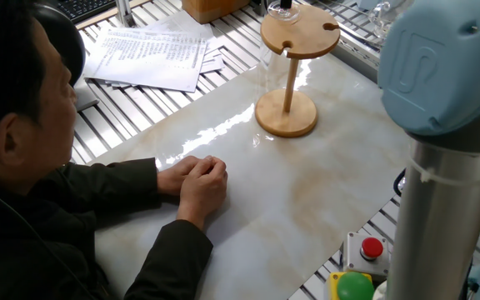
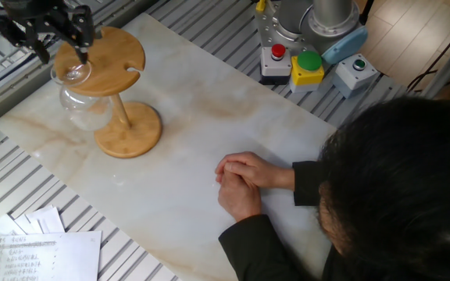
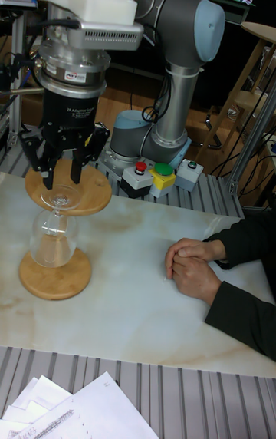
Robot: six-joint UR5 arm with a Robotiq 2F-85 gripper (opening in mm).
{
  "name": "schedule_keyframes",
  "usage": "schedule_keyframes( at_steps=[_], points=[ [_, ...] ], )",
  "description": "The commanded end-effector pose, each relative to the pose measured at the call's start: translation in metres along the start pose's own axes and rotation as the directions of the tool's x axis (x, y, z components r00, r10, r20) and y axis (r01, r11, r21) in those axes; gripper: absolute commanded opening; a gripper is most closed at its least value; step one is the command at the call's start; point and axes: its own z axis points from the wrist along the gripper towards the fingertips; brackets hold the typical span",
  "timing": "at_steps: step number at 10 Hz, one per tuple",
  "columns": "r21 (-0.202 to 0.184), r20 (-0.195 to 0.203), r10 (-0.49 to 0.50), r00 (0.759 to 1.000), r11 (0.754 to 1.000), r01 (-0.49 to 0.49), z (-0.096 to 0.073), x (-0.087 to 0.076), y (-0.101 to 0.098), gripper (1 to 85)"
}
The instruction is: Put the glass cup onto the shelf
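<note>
Claw spread above glass cup, upside down, foot up, hanging from shelf

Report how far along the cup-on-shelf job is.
Done, by the look of it: the glass cup hangs upside down from a notch in the shelf, its foot resting on the top disc. In hand: nothing; the gripper is open just above the foot. Left: only moving the arm clear of the shelf.

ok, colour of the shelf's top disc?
Light wood top disc, best in the other fixed view.
</note>
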Motion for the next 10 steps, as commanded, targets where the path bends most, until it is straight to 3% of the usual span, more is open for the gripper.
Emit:
schedule_keyframes(
  at_steps=[1, 3, 5, 6, 10],
  points=[
    [0.027, 0.026, 0.190, 0.981, 0.981, -0.191, -0.014, -0.012, 0.001, 1.3],
    [0.059, 0.072, 0.262, 0.962, 0.962, -0.266, -0.017, -0.019, -0.007, 1.3],
    [0.098, 0.165, 0.322, 0.932, 0.935, -0.340, -0.021, -0.036, -0.024, 1.3],
    [0.097, 0.187, 0.344, 0.920, 0.925, -0.366, -0.022, -0.041, -0.026, 1.3],
    [0.099, 0.207, 0.341, 0.917, 0.925, -0.367, -0.022, -0.046, -0.030, 1.3]
  ],
)
